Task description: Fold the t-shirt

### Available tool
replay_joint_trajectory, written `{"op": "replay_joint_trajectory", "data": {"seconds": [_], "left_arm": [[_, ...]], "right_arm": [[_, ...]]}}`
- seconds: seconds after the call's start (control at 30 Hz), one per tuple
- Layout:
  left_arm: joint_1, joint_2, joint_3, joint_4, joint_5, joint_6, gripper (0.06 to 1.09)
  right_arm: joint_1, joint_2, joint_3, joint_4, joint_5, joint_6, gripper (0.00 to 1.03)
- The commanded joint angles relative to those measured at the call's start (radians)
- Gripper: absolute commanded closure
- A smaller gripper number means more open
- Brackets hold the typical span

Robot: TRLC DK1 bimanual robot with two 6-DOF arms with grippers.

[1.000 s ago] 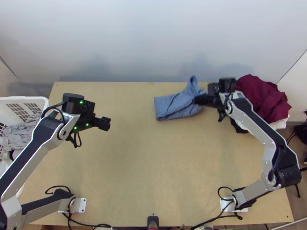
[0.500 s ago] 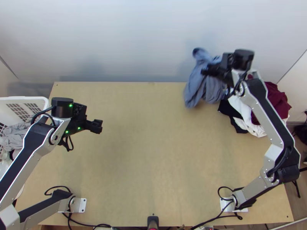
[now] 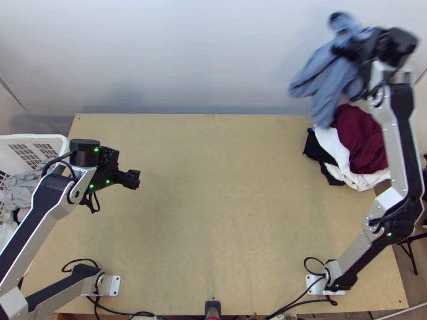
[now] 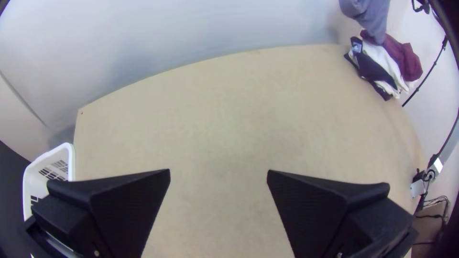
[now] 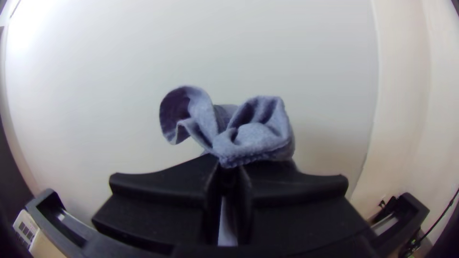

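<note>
In the top view the right gripper [image 3: 344, 52] holds the bunched blue t-shirt [image 3: 323, 74] up by the table's [image 3: 213, 213] far edge, broad bare wood toward the left gripper [image 3: 132, 180]; left wrist view: fingers [image 4: 119, 210] spread wide, empty; right wrist view: fingers [image 5: 181, 184] pinched on the t-shirt.

In the centre of the frame, a bunched part of the blue-grey t-shirt [image 5: 253, 136] is pinched by the right gripper [image 3: 338, 50], its 2 black fingers [image 5: 162, 184] closed on the cloth. 2 loose folds are pushed up above the fingertips: 1 is curled open at centre left, and 1 is crumpled just right of centre. A strip of the cloth is glimpsed between the fingers at bottom centre. Most of the frame is filled by a pale wall [image 5: 306, 43]. A white basket [image 5: 24, 227] is seen at lower left, and a black cable [image 5: 442, 215] at lower right.
</note>
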Motion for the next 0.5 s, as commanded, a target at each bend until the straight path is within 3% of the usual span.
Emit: {"op": "replay_joint_trajectory", "data": {"seconds": [0.0,0.17,0.47], "left_arm": [[0.002,-0.003,-0.018,0.016,0.001,0.005,0.10],[-0.002,0.000,-0.030,0.029,0.001,-0.013,0.10],[-0.012,-0.010,-0.068,0.041,0.001,-0.031,0.10]], "right_arm": [[-0.135,0.045,0.155,0.077,0.059,-0.035,1.00],[-0.201,0.017,0.141,0.202,0.148,-0.029,1.00],[-0.228,-0.113,-0.089,0.200,0.148,-0.026,1.00]]}}
